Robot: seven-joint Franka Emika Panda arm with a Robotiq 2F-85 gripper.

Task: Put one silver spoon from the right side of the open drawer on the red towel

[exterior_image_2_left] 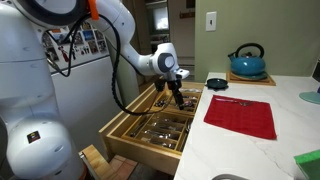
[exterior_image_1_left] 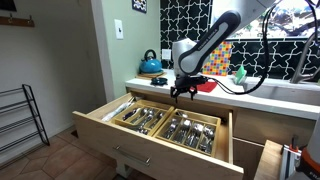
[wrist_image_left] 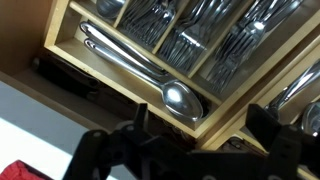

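Note:
The open drawer (exterior_image_1_left: 140,137) shows in both exterior views (exterior_image_2_left: 128,143), with two wooden trays of silver cutlery. My gripper (exterior_image_1_left: 183,94) hangs open and empty just above the drawer's back part, near the counter edge (exterior_image_2_left: 178,98). In the wrist view a large silver spoon (wrist_image_left: 181,99) lies in a narrow tray compartment just ahead of my fingers (wrist_image_left: 205,135), which do not touch it. Forks and other cutlery (wrist_image_left: 190,35) fill the neighbouring compartments. The red towel (exterior_image_2_left: 240,116) lies flat on the white counter, also in an exterior view (exterior_image_1_left: 206,86), and a corner shows in the wrist view (wrist_image_left: 20,170).
A teal kettle (exterior_image_2_left: 246,63) stands at the back of the counter (exterior_image_1_left: 150,66). A small dark bowl (exterior_image_2_left: 216,82) sits beside the towel. A green object (exterior_image_1_left: 238,73) lies further along the counter. A black wire rack (exterior_image_1_left: 20,120) stands on the floor.

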